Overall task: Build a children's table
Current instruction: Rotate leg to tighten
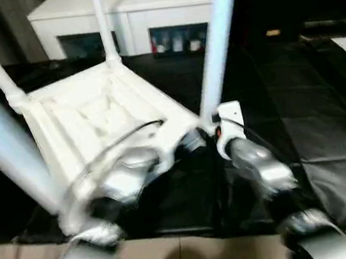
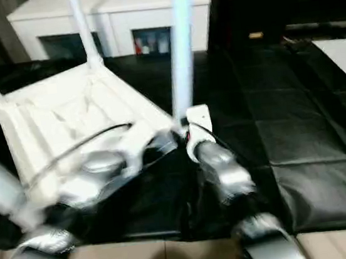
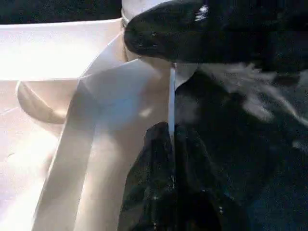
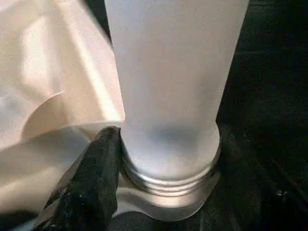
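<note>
Table [image 1: 90, 124] lies upside down on a black floor covering [image 1: 324, 123], ribbed underside up, in front of a white cabinet [image 1: 133, 11]; four white legs rise from its corner sockets. Step in hand, by my judgement: seating the near right leg [image 1: 217, 48], whose threaded collar shows partly above its socket in the right wrist view. Left tool [image 3: 171, 137] is clenched on the thin rim of the table beside that corner. Right tool [image 4: 96, 178] has its two fingers closed around the leg at the collar. Next move likely calls for turning the leg fully home.
</note>
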{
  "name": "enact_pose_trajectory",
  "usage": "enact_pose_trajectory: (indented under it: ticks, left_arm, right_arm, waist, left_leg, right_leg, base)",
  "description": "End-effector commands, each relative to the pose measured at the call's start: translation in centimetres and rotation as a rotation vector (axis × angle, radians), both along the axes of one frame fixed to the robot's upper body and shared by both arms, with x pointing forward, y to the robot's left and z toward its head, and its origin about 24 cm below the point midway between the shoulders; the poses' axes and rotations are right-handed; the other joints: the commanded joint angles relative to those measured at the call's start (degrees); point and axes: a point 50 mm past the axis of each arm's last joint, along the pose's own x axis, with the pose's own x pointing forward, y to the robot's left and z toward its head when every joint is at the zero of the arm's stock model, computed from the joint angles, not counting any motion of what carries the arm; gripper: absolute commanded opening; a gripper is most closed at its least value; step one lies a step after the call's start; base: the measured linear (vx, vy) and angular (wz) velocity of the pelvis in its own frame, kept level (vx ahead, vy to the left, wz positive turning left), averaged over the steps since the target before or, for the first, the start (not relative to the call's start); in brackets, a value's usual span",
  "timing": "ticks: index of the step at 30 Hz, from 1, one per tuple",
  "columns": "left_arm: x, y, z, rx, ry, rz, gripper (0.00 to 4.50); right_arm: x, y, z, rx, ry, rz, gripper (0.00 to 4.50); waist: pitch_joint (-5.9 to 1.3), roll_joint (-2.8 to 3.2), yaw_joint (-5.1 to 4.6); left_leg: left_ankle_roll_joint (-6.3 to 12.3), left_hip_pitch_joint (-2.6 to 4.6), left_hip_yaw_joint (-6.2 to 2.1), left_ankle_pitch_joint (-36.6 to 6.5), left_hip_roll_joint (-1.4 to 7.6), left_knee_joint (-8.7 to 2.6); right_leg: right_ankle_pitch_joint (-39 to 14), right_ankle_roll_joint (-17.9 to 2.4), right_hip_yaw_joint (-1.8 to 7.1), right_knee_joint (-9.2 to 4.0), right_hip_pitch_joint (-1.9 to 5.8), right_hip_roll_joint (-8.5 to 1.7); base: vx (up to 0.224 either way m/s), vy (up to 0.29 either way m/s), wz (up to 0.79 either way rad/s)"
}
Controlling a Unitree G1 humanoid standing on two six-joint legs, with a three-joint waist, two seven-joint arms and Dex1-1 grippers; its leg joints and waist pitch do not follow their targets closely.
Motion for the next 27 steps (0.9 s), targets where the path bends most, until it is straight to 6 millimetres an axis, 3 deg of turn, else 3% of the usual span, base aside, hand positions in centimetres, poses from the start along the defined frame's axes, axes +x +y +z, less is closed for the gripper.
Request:
enact_pose_trajectory:
  ticks: [1, 2, 5, 6, 9, 10, 13, 15, 16, 17, 18, 20, 23, 27]
  left_arm:
    - [0.6, -0.1, 0.1, -0.010, -0.032, 0.089, 0.00]
    - [0.6, -0.1, 0.1, -0.005, -0.036, 0.096, 0.00]
    - [1.0, -0.1, 0.2, 0.009, -0.055, 0.115, 0.00]
    - [1.0, 0.0, 0.3, 0.009, -0.061, 0.111, 0.00]
    - [1.0, 0.8, 0.5, 0.007, -0.072, 0.062, 0.00]
    - [0.9, 0.9, 0.5, 0.008, -0.072, 0.057, 0.00]
    - [0.3, 1.8, 0.5, 0.009, -0.065, -0.044, 0.00]
    - [-0.5, 2.6, 0.4, 0.010, -0.043, -0.156, 0.00]
    - [-1.0, 3.0, 0.3, 0.025, -0.022, -0.208, 0.00]
    - [-1.3, 3.3, 0.2, 0.036, -0.007, -0.242, 0.00]
    - [-1.9, 3.8, 0.1, 0.033, 0.013, -0.305, 0.00]
    - [-2.8, 4.3, 0.2, 0.002, 0.040, -0.399, 0.00]
    - [-3.6, 4.9, 0.3, -0.002, 0.079, -0.475, 0.00]
    - [-4.8, 5.6, 1.0, -0.031, 0.130, -0.588, 0.00]
  right_arm:
    - [-1.0, 0.2, -2.5, -0.032, 0.116, -0.027, 2.64]
    - [-1.0, 0.5, -2.5, -0.035, 0.113, -0.019, 2.64]
    - [-0.7, 1.6, -1.7, -0.020, 0.066, 0.020, 2.64]
    - [-0.5, 1.6, -1.3, -0.015, 0.036, 0.030, 3.34]
    - [0.1, 0.5, 0.6, -0.012, -0.069, 0.061, 3.40]
    - [0.1, 0.4, 0.7, -0.013, -0.075, 0.066, 3.54]
    - [-0.3, -0.7, 1.7, -0.009, -0.097, 0.213, 3.87]
    - [-1.3, -1.5, 2.2, -0.060, -0.111, 0.407, 4.00]
    - [-2.0, -2.0, 2.2, -0.102, -0.111, 0.491, 4.00]
    - [-2.4, -2.3, 2.1, -0.130, -0.107, 0.545, 4.00]
    - [-3.4, -2.7, 2.1, -0.172, -0.117, 0.658, 4.00]
    - [-4.7, -3.3, 2.3, -0.171, -0.117, 0.798, 4.00]
    - [-5.8, -3.8, 2.8, -0.112, -0.101, 0.890, 4.00]
    - [-6.6, -4.3, 3.4, -0.099, -0.067, 1.005, 4.00]
  waist:
    - [-3.35, -0.73, 0.02]
    - [-3.44, -0.77, 0.14]
    - [-3.52, -0.92, 0.26]
    - [-3.48, -0.94, 0.27]
    - [-3.45, -0.73, 0.22]
    - [-3.45, -0.87, 0.09]
    - [-3.56, -0.76, 0.24]
    - [-3.49, -0.70, 0.49]
    - [-3.40, -0.60, 0.46]
    - [-3.50, -0.62, 0.90]
    - [-3.45, -0.52, 0.77]
    - [-3.46, -0.26, 0.84]
    - [-3.55, -0.01, 1.07]
    - [-3.33, -0.02, 1.36]
  left_leg:
    - [1.66, 0.45, -0.86, -16.21, 1.02, -4.42]
    - [1.72, 0.69, -0.77, -16.15, 1.00, -4.25]
    - [2.58, 0.24, -0.79, -14.78, 1.07, -4.37]
    - [2.75, 0.17, -0.79, -14.77, 1.07, -4.40]
    - [2.97, 0.04, -0.87, -15.37, 1.12, -4.51]
    - [3.09, -0.31, -0.93, -15.13, 1.04, -4.58]
    - [4.02, -0.26, -0.90, -13.93, 1.24, -4.46]
    - [4.84, -0.27, -0.87, -13.18, 1.36, -4.38]
    - [5.02, -0.20, -0.73, -13.15, 1.51, -4.43]
    - [4.97, -0.06, -0.79, -12.81, 1.68, -4.33]
    - [4.97, 0.03, -0.67, -12.56, 1.72, -4.32]
    - [4.62, -0.04, -0.74, -12.56, 1.87, -4.34]
    - [5.16, 0.10, -0.83, -12.47, 2.12, -4.51]
    - [5.14, 0.34, -0.64, -12.46, 2.20, -4.55]
  right_leg:
    - [-22.69, -9.33, 1.04, -4.85, 1.98, -1.81]
    - [-22.36, -9.48, 1.11, -4.87, 1.95, -1.91]
    - [-19.38, -10.21, 1.14, -4.50, 2.43, -2.02]
    - [-19.38, -10.19, 1.14, -4.49, 2.44, -1.99]
    - [-20.03, -10.09, 1.07, -4.55, 2.55, -2.07]
    - [-19.98, -9.66, 1.03, -4.50, 2.86, -2.01]
    - [-18.13, -9.91, 1.11, -4.35, 2.99, -1.99]
    - [-16.60, -10.88, 1.08, -4.21, 3.10, -1.94]
    - [-16.79, -11.27, 1.23, -4.16, 2.77, -2.04]
    - [-16.42, -11.40, 1.25, -4.07, 3.01, -2.15]
    - [-16.02, -11.91, 1.34, -4.02, 2.64, -2.09]
    - [-14.10, -12.86, 1.28, -3.71, 2.85, -2.05]
    - [-9.98, -14.62, 1.41, -3.09, 3.00, -1.98]
    - [-9.55, -15.54, 1.53, -3.07, 2.87, -2.05]
  base:
    - [0.000, 0.000, 0.00]
    - [0.000, 0.000, 0.00]
    - [0.000, 0.000, 0.00]
    - [0.000, 0.000, 0.00]
    - [0.000, 0.000, 0.00]
    - [0.000, 0.000, 0.00]
    - [0.000, 0.000, 0.00]
    - [0.000, 0.000, 0.00]
    - [0.000, 0.000, 0.00]
    - [0.000, 0.000, 0.00]
    - [0.000, 0.000, 0.00]
    - [0.000, 0.000, 0.00]
    - [0.000, 0.000, 0.00]
    - [0.000, 0.000, 0.00]
